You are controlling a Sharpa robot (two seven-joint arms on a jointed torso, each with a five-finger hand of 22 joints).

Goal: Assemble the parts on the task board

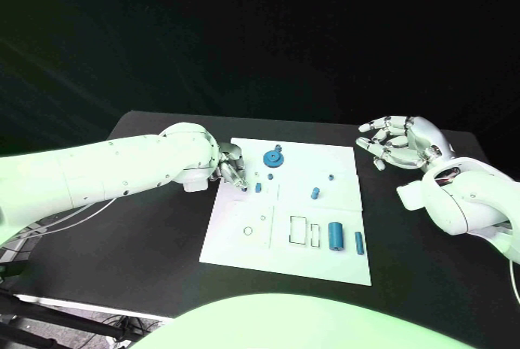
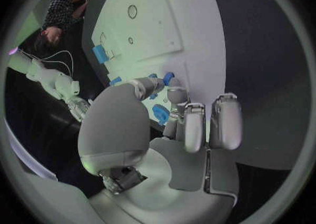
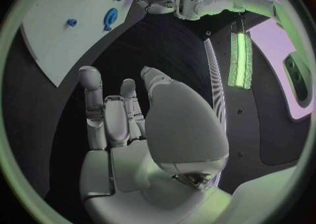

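- my left hand [image 1: 230, 171] is at the left edge of the task board [image 1: 244, 247], fingers curled down over the board's upper left part. a small blue peg [image 1: 258, 188] sits just beside my fingertips. in the left wrist view blue pieces show among my fingers [image 2: 173, 96], but i cannot tell whether i am pinching one or only touching it.
- risk here: if i have a piece, it is held at the very tips, so a small twist could let it slip and roll off the board onto the table [image 1: 152, 244]. if i have nothing, closing now could knock the peg over.
- just right of my left hand, near the board's top edge, stands the round blue part [image 1: 273, 159]. my fingers are near it, so a wide sweep could bump it.
- in the middle of the board are two small blue pieces [image 1: 314, 192], one above the other, and lower down the outlined rectangular slots [image 1: 298, 229]. i judge that little is assembled yet.
- lower right on the board lie a thick blue cylinder [image 1: 337, 235] and a thinner blue pin [image 1: 358, 242] just beside it. both lie on their sides and could roll if the board is jolted.
- my right hand [image 1: 402, 142] is raised off the board's upper right corner, fingers apart and loosely curved, holding nothing. the right wrist view shows the same, palm empty.
- if both hands reach for the board's middle together, they could collide.
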